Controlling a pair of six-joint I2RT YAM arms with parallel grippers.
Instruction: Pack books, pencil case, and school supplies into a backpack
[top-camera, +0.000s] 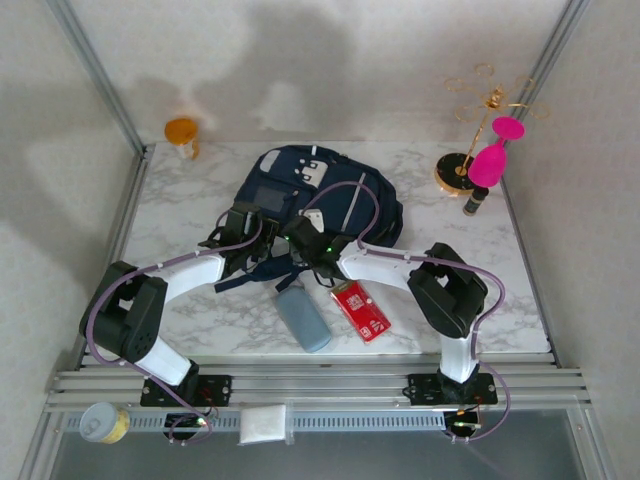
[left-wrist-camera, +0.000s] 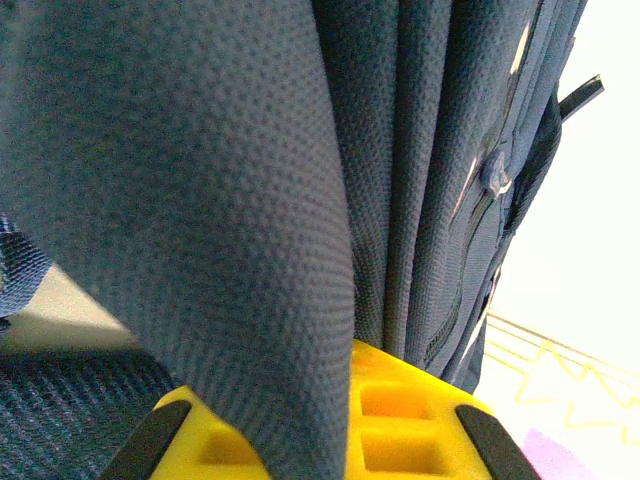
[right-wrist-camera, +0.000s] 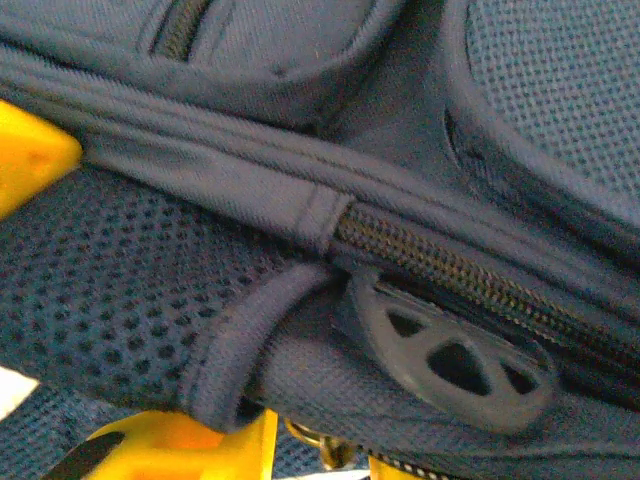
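Large navy fabric backpack (top-camera: 330, 185), white patches, mid-table on white marble-patterned top (top-camera: 190, 205). Left gripper (top-camera: 250, 222) at near-left edge, jaws pinched on fold of its fabric. Right gripper (top-camera: 300, 235) at near edge, yellow fingers (right-wrist-camera: 35, 150) flanking mesh padding (right-wrist-camera: 130, 300) by black zipper pull (right-wrist-camera: 450, 360); clamped or not, cannot tell. Soft grey-blue oblong pencil case (top-camera: 303, 317), flat red packet (top-camera: 360, 311) side by side in front of backpack.

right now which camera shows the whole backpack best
Top external: the whole backpack lies on the marble table. Left wrist gives a close fold of its fabric; right wrist its zipper and mesh up close.
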